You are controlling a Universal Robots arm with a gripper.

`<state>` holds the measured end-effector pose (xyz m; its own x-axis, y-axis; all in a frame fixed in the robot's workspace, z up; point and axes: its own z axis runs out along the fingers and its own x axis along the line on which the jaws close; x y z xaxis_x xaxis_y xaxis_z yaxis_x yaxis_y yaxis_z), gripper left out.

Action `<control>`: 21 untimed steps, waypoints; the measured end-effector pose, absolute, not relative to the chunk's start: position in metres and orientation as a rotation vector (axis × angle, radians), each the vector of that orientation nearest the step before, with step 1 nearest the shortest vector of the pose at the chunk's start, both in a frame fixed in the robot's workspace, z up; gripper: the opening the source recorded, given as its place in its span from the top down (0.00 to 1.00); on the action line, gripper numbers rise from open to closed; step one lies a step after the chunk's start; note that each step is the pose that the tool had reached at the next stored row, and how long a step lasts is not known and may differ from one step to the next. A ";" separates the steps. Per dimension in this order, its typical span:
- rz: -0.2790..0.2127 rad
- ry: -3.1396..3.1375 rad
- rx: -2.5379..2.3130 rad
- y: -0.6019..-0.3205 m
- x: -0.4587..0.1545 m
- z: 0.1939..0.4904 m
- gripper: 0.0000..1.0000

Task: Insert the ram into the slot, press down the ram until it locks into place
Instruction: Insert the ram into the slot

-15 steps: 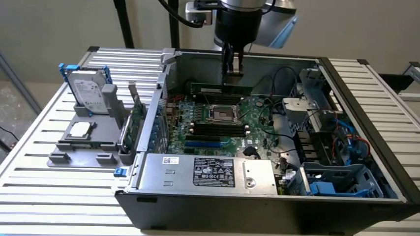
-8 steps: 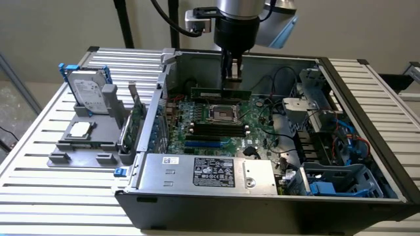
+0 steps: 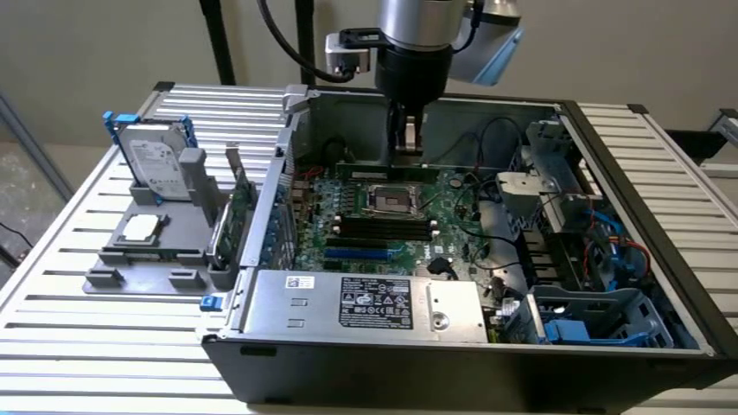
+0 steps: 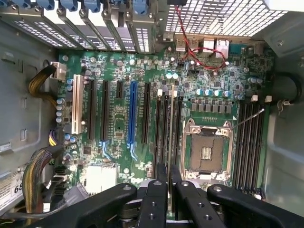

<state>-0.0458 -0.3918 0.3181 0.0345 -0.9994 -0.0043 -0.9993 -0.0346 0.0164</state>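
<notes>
The table is ribbed, brushed bare metal. The computer case is matt dark painted metal, its power supply dull silver sheet with a paper label. The ram is thin green circuit board; the gripper is smooth matt black.

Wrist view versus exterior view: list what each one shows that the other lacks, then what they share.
Wrist view: the white expansion slot. Exterior view: the hard drive standing on a grey fixture outside the case, on the slatted table. Shared: the motherboard, the CPU socket, and the gripper shut on the ram, held along the black memory slots next to that socket.
</notes>
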 end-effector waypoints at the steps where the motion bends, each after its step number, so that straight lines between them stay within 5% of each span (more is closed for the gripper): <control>1: -0.023 -2.176 2.253 -0.392 -0.046 0.316 0.86; 21: -0.023 -2.174 2.256 -0.395 -0.046 0.280 0.86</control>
